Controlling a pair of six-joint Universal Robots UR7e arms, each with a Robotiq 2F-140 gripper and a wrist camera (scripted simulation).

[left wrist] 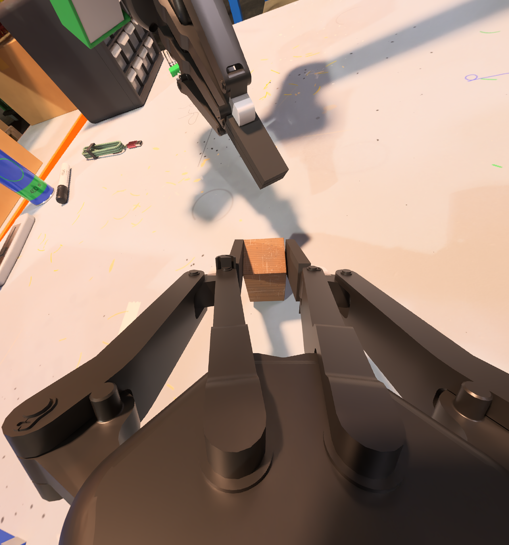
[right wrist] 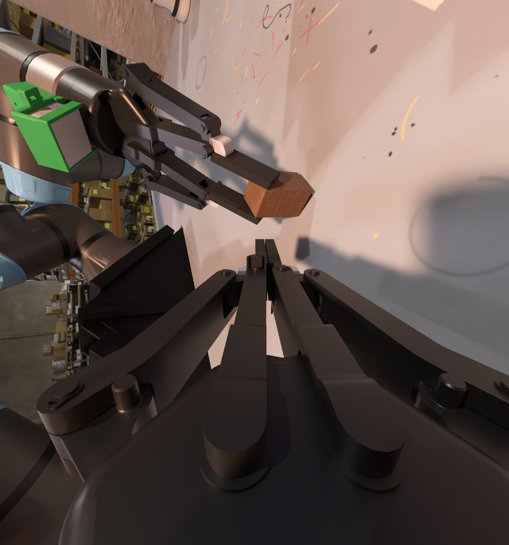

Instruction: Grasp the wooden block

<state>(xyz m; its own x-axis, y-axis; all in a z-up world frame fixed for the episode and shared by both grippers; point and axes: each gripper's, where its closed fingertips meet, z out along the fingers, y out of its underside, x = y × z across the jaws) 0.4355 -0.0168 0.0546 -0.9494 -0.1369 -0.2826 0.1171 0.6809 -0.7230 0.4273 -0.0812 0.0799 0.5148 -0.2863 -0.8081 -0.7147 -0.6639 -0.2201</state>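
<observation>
Left wrist view: my left gripper (left wrist: 264, 259) reached forward and down over the table, fingers clamped on two opposite sides of the wooden block (left wrist: 264, 267).
Left claw state: closed on the block, pads touching both side faces.
Right wrist view: my right gripper (right wrist: 265, 246) pointed at the tabletop, pads pressed together with nothing between them.
Right claw pose: seen from the left camera, it (left wrist: 272, 174) hung tilted beyond the block, well apart from it.
Left arm seen from right camera: left gripper (right wrist: 272, 196) came in from the left with the block (right wrist: 278, 196) at its fingertips; green camera housing (right wrist: 51, 134) at the wrist.
Surface: pale table (left wrist: 395, 206), scuffed with yellow flecks, dark specks and pen scribbles; arm shadows across it.
Clutter, left edge: green coiled cable (left wrist: 104, 149), black-and-white marker (left wrist: 63, 183), blue-green spray can (left wrist: 17, 177), dark drawer cabinet (left wrist: 100, 67), cardboard box (left wrist: 26, 85).
Room: warehouse shelving with boxes (right wrist: 108, 206) behind the table.
Block position: between my left fingertips, one end sticking out past them; whether it touched the table I couldn't tell.
</observation>
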